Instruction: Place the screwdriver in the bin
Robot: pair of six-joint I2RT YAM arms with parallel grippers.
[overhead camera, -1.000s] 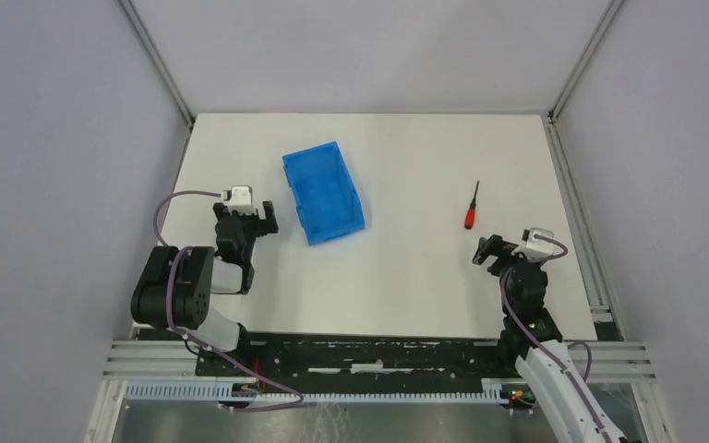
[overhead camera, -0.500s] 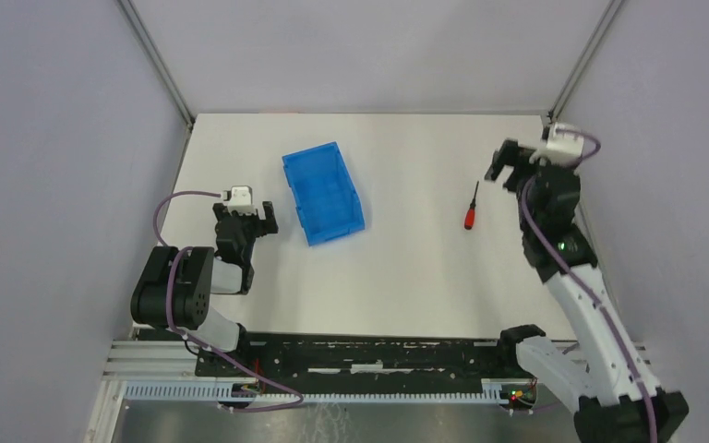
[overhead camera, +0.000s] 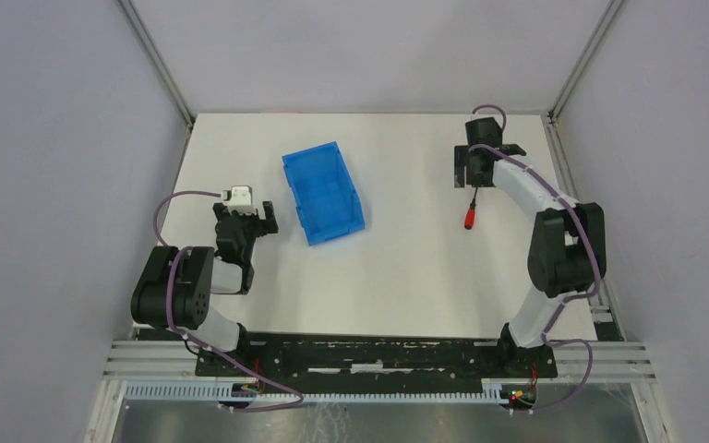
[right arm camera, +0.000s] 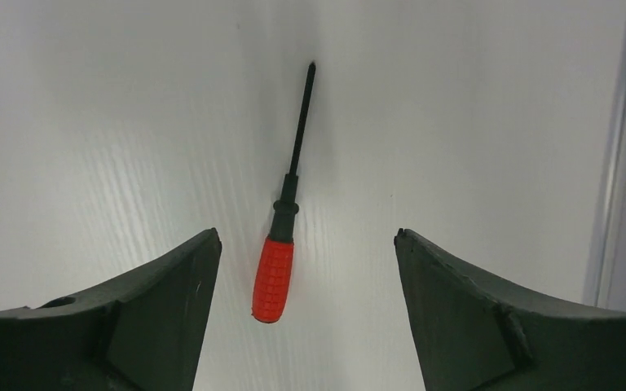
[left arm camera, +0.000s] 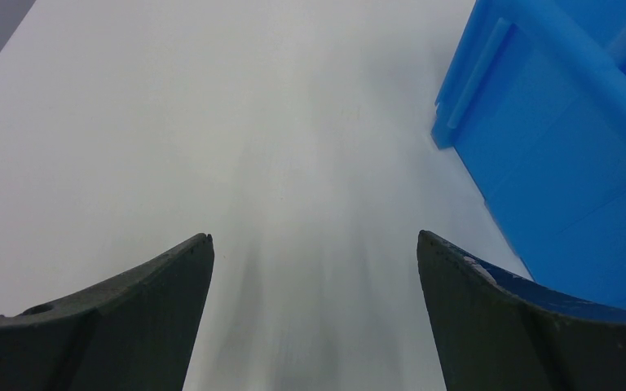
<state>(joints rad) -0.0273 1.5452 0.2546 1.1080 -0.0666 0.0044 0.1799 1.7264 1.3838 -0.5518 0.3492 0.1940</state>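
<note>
The screwdriver (overhead camera: 469,212), with a red handle and thin black shaft, lies on the white table at the right. In the right wrist view its handle (right arm camera: 273,279) lies between my fingers, nearer the left one, untouched. My right gripper (overhead camera: 476,175) is open and empty over the screwdriver's shaft end; it also shows in the right wrist view (right arm camera: 306,236). The blue bin (overhead camera: 323,192) stands empty left of centre. My left gripper (overhead camera: 246,212) is open and empty just left of the bin, low over the table (left arm camera: 315,236). The bin's side wall (left arm camera: 562,138) fills that view's right.
Grey walls and metal frame posts enclose the table (overhead camera: 406,268) on three sides. A metal rail (right arm camera: 619,147) runs along the table's right edge, close to the right gripper.
My right arm has swung from the table's near right side out to the far right and now hovers over the screwdriver. The left arm, bin and screwdriver have not moved.
</note>
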